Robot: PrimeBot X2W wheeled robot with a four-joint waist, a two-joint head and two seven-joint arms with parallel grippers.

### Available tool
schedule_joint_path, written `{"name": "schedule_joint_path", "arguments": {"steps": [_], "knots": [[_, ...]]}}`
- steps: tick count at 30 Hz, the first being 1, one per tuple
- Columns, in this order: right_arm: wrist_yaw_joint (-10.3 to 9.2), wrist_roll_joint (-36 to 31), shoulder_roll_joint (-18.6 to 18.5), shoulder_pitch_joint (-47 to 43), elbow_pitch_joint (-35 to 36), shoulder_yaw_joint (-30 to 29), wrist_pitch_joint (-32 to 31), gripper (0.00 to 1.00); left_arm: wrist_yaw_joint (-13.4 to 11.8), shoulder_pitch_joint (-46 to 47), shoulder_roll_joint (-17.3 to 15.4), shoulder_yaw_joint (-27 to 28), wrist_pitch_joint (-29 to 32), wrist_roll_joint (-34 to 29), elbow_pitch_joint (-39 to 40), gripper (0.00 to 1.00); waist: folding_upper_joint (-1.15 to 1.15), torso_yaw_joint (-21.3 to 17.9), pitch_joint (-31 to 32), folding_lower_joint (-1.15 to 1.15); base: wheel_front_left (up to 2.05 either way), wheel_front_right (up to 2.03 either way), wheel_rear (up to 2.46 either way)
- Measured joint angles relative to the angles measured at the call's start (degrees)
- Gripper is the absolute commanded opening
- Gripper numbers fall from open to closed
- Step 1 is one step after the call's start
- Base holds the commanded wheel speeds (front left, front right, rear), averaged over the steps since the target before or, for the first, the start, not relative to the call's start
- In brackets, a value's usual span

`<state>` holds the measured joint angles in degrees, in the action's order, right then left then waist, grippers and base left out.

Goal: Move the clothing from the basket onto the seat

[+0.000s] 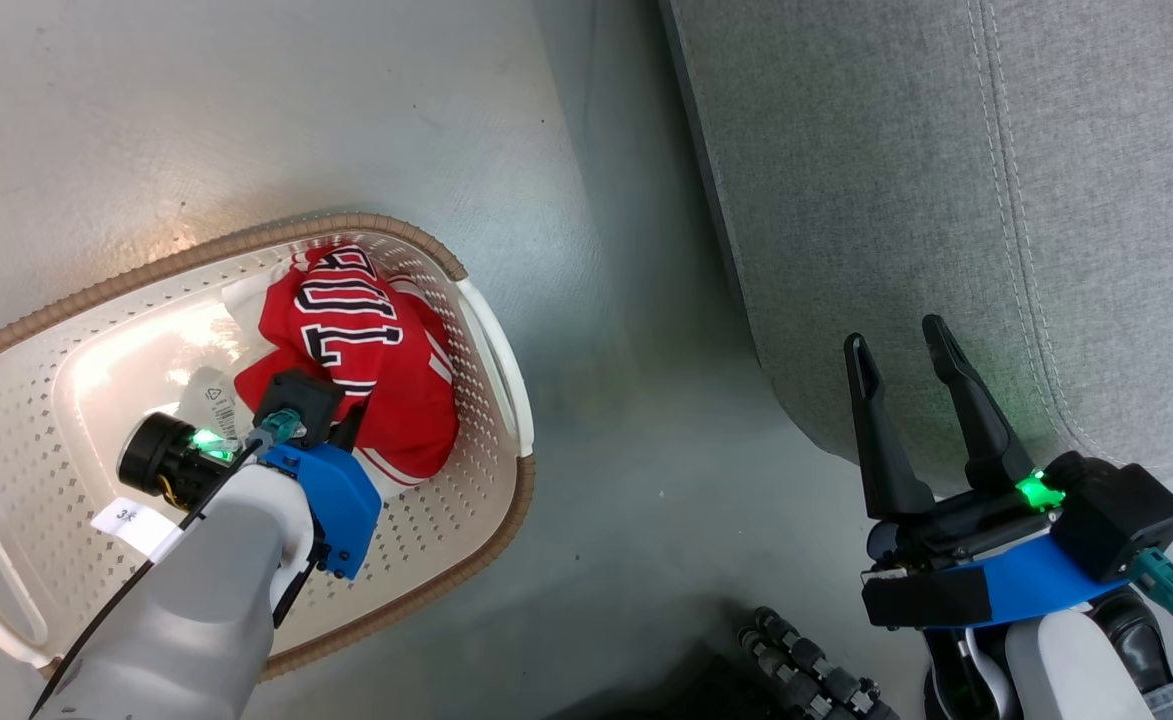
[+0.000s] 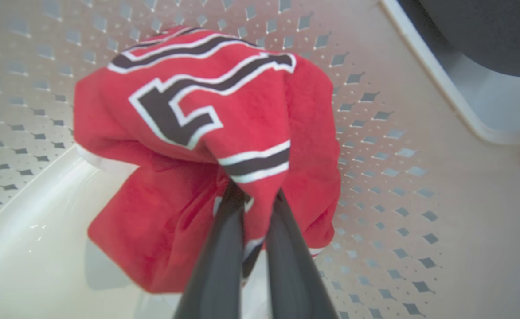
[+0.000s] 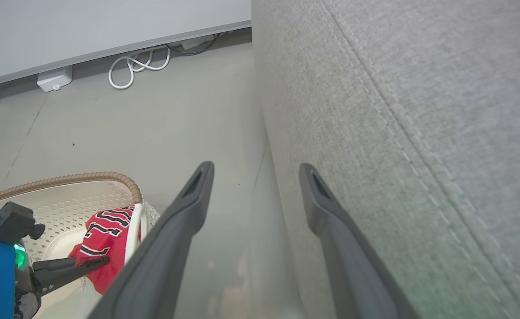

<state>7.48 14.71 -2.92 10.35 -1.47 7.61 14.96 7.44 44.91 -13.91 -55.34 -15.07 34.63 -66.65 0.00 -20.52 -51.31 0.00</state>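
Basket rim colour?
Brown, woven-look; the rim of the cream perforated plastic basket shows best in head view.

left gripper [image 2: 256, 197] tips: buried in clothing [image 2: 189, 133] | seat [image 1: 946, 200]: cropped top, right

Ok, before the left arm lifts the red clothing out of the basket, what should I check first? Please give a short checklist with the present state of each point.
1. Grip: the left gripper is shut on the clothing, with fabric pinched between its fingers: ok.
2. Both garments in that grip: cannot tell, they show as one red bundle.
3. Fabric not caught on the basket wall: cannot tell.
4. Other arm out of the way: the right gripper is open, apart from the basket, at the edge of the seat: ok.
5. Seat in view, to the right of the basket: ok.
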Motion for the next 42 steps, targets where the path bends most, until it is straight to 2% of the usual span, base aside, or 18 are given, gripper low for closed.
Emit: {"name": "schedule_joint_path", "arguments": {"steps": [20, 30, 42], "knots": [[0.0, -0.11, 0.0, 0.05, -0.77, 0.08, 0.01, 1.0, 0.0, -2.05, 0.48, -0.54, 0.0, 4.68, 0.6, 0.0, 0.0, -0.3, 4.5, 0.0, 0.0, 0.0, 0.0], [0.0, -2.02, 0.01, -0.46, -1.77, -0.92, -0.29, 1.0, 0.0, -6.33, 2.53, 0.96, 0.0, 5.37, 3.03, 0.0, 0.0, 1.46, 11.86, 0.0, 0.0, 0.0, 0.0], [0.0, -3.75, 0.03, -2.92, -2.26, -1.97, -3.54, 1.0, 0.0, -13.17, 5.06, 3.47, 0.01, 3.93, 7.39, 0.0, 0.0, 6.25, 23.22, -0.01, 0.0, 0.0, 0.0]]}}
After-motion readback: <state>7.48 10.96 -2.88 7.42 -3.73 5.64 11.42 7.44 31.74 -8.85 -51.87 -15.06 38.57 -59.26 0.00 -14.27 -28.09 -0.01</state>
